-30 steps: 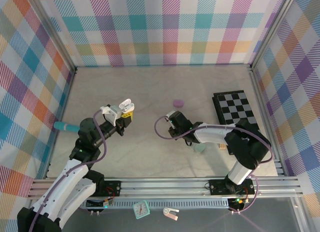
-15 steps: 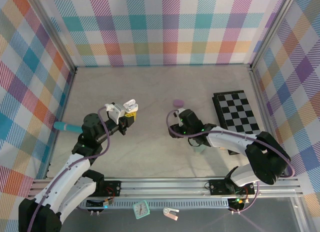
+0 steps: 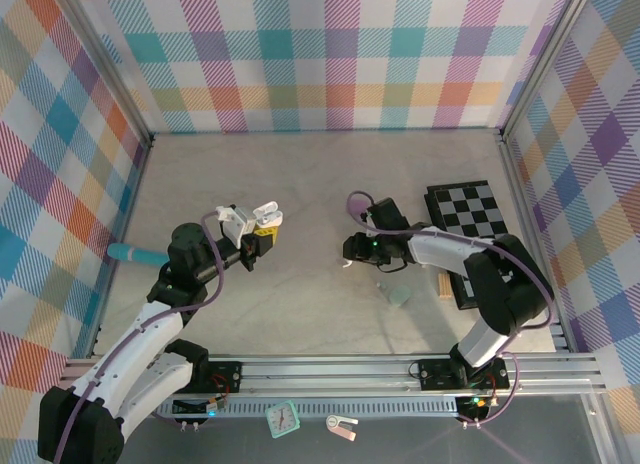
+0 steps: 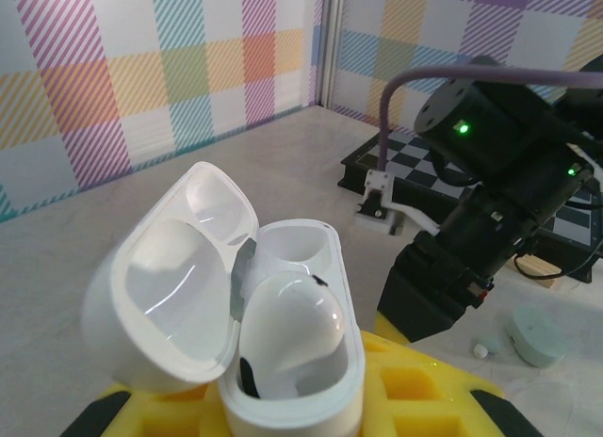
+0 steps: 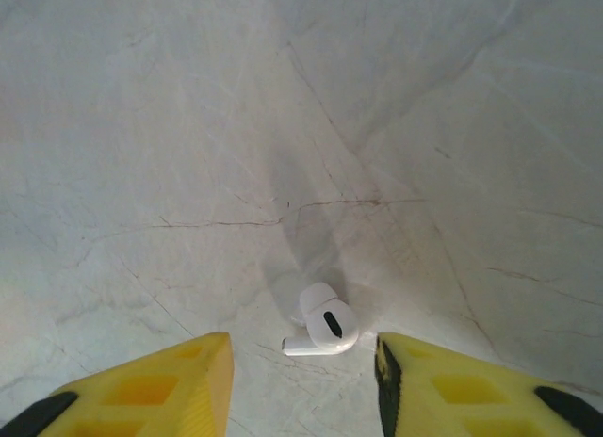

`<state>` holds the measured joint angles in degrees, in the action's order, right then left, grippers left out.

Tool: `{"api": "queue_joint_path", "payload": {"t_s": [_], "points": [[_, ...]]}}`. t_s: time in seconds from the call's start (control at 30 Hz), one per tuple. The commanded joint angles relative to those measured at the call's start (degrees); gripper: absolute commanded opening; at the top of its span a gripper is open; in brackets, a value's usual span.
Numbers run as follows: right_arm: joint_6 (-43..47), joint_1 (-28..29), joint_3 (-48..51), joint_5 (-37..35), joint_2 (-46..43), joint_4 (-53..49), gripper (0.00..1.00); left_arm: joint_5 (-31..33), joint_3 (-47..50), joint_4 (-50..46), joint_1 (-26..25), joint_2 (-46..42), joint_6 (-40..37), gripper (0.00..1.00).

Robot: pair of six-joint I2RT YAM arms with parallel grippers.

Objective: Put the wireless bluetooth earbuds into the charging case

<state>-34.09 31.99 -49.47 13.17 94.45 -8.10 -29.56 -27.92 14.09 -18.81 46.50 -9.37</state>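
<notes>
Tiny white glossy plastic earbud [image 5: 323, 329]: light, slippery; pinch bulb. Right tool [image 5: 301, 362] spread, flanking earbud; left tool [image 3: 262, 228] pinches open white case [image 4: 283, 362].

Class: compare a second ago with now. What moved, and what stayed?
The left gripper, shut on the open charging case, carried it slightly rightward. The right arm turned its wrist almost in place, uncovering more of the pale green case. The right gripper is open over a white earbud lying on the table. Nothing was grasped or released. The checkerboard stayed put.
</notes>
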Motion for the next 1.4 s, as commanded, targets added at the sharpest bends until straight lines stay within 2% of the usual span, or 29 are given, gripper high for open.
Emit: {"api": "queue_joint_path", "payload": {"t_s": [0.0,0.4,0.73,1.1,1.37], "points": [[0.06,-0.08,-1.65,2.43,1.60,-1.83,0.43,-1.97,-1.78,3.31,0.53,-0.17,0.66,0.02],[0.25,-0.01,-1.62,5.01,5.27,0.33,0.36,-2.78,-1.71,3.67,0.53,0.26,0.94,0.03],[0.71,0.00,-1.54,5.11,7.11,1.69,0.25,-2.95,-1.52,3.62,0.53,-0.10,1.09,0.03],[2.43,0.00,-1.67,3.85,8.90,0.87,0.25,-3.13,-1.57,3.67,0.52,-0.02,1.28,0.03],[3.32,0.00,-2.21,3.80,8.37,0.04,0.18,-3.30,-1.52,3.65,0.50,0.25,1.28,0.03]]}}
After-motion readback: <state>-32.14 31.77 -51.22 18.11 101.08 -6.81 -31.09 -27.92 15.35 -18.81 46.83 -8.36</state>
